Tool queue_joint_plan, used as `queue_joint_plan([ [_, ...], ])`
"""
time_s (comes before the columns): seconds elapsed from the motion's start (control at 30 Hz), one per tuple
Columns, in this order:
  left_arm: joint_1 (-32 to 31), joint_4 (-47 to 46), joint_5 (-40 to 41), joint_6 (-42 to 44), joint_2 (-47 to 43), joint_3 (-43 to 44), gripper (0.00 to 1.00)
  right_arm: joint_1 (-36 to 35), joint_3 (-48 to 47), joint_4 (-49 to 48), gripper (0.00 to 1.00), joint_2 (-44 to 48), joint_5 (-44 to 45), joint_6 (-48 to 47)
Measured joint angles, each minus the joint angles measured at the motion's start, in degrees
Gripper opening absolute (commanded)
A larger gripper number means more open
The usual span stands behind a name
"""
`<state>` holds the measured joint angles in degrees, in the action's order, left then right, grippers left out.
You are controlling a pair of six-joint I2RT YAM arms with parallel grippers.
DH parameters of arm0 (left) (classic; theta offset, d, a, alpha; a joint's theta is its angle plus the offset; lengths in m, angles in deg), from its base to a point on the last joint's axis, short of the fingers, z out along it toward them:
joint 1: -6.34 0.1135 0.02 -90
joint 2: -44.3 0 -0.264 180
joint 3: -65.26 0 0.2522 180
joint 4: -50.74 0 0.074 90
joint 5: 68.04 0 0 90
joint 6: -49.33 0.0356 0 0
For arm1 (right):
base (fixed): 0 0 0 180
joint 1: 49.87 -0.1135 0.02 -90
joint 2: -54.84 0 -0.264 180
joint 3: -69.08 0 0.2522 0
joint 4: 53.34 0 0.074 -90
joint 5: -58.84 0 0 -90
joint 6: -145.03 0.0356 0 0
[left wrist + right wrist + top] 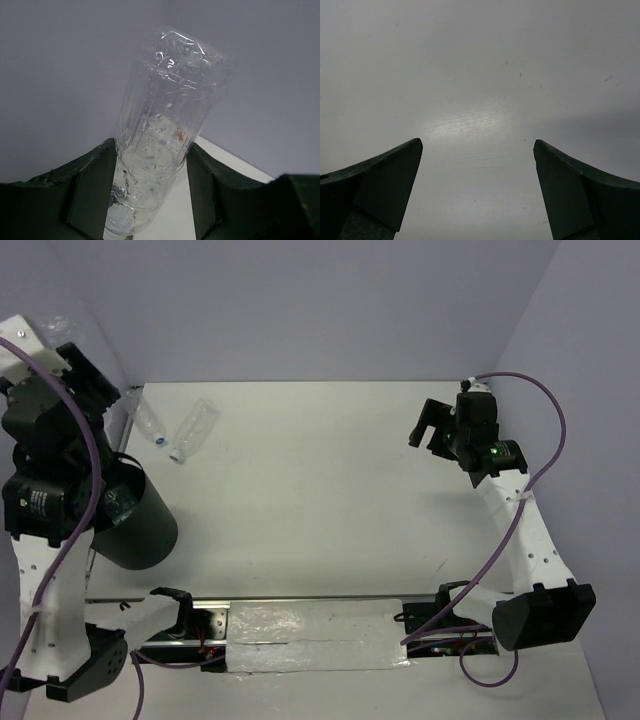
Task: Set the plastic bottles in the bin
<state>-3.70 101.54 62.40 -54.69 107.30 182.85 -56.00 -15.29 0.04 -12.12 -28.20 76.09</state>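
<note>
Left gripper point(151, 150) clamps the held bottle point(170, 100), base uppermost, nearly upright. The left bottle point(147, 422) and the right bottle point(195, 428) lie slantwise near the far-left corner, caps nearward. The bin point(140, 520) partly hides its inside. Right gripper point(477, 150) fingers stand apart.

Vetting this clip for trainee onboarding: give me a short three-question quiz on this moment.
1. True or false: the right gripper is shut on something.
2. Apart from the bin, how many task items lie on the table?
3. The left gripper is: A) open and empty; B) shut on a clear bottle; C) resting on the table.
Key: 1 false, it is open; 2 two bottles; 3 B.
</note>
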Motion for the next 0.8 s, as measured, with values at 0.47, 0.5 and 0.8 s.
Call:
queue_joint_plan([
  [0.47,5.95,1.99,19.23,-10.45,-7.96,-29.14,0.81,-1.25,0.26,-0.17,1.0,-0.37,-1.33,-0.13],
  [0.5,6.16,2.21,19.78,-11.26,-8.85,-29.46,0.93,-1.36,0.26,-0.17,1.0,-0.48,-1.44,-0.13],
  [0.8,6.86,2.32,18.23,-11.28,-9.42,-27.58,0.99,-1.77,0.26,-0.2,1.0,-0.81,-2.32,-0.13],
])
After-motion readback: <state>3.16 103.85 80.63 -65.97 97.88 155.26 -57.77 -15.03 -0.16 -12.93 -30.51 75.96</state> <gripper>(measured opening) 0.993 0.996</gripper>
